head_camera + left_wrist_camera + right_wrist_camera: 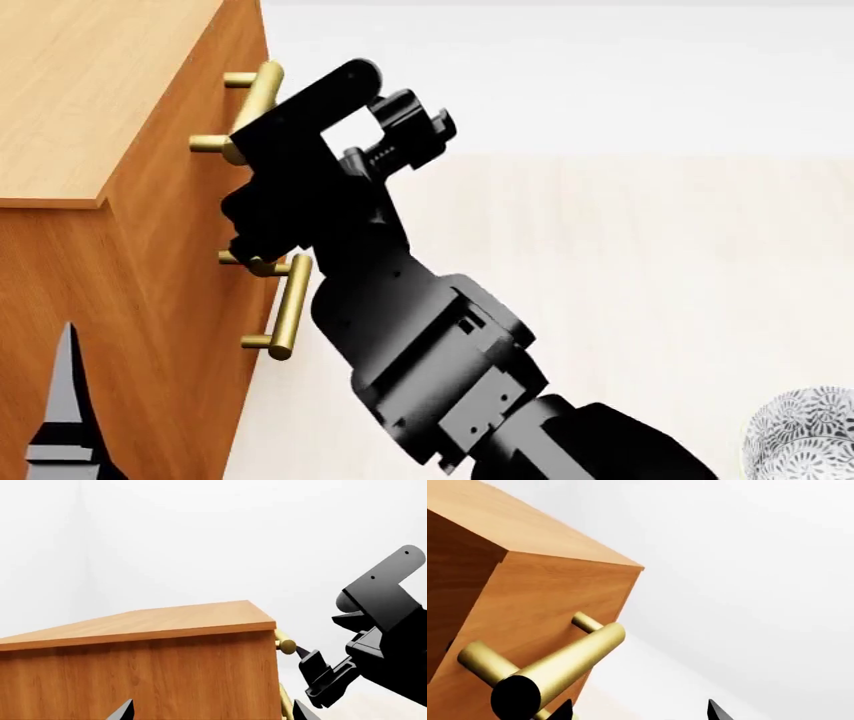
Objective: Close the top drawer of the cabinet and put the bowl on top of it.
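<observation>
Right end effector [400, 135] beside top drawer [554, 610] handle [554, 667]

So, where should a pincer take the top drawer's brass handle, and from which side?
Grip the brass handle mid-bar, between its two posts, coming straight at the top drawer front. The posts hold the round bar off the wood, leaving room for a finger behind it. The right pincer faces it, open.
</observation>
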### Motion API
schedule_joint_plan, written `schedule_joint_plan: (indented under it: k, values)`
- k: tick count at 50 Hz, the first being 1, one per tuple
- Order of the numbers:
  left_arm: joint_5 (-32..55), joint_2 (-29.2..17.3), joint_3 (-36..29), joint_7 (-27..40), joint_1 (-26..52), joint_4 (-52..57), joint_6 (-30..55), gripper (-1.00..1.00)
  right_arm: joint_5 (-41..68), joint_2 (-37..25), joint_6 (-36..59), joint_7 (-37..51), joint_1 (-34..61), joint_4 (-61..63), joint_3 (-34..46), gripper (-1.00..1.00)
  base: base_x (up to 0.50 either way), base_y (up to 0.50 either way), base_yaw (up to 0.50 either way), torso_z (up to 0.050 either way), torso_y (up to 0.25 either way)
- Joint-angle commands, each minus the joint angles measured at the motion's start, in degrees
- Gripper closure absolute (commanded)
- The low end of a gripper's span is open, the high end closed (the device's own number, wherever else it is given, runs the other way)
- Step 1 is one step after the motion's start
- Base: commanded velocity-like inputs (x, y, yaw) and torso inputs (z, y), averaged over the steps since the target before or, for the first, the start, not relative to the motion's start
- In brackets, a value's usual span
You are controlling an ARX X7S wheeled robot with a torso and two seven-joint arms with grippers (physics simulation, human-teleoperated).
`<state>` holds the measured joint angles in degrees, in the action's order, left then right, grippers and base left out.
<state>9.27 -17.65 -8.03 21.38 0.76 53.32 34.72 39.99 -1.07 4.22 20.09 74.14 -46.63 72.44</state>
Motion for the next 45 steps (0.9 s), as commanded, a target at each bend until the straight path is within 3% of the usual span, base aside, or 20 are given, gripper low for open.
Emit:
schedule_joint_plan:
  k: [1, 9, 45]
  values:
    - [0.0, -0.3, -0.2, 0.4, 0.0, -0.1, 0.0, -1.0, 10.7, 1.0, -5.6, 1.1, 1.7, -0.1, 9.8, -1.0, 0.0, 0.0, 0.0, 0.0, 0.0]
    - [0.0, -0.4, -0.5, 0.8, 0.1, -0.4, 0.0, -1.0, 10.8, -1.8, -3.8, 2.9, 2.8, 3.7, 10.5, -1.0, 0.0, 0.0, 0.0, 0.0, 0.0]
    - [1.7, -1.2, -0.1, 1.4, -0.6, -0.3, -0.9, -1.0, 14.7, -37.0, 23.0, 20.8, 20.0, 51.9, 14.1, -1.0, 0.0, 0.0, 0.0, 0.0, 0.0]
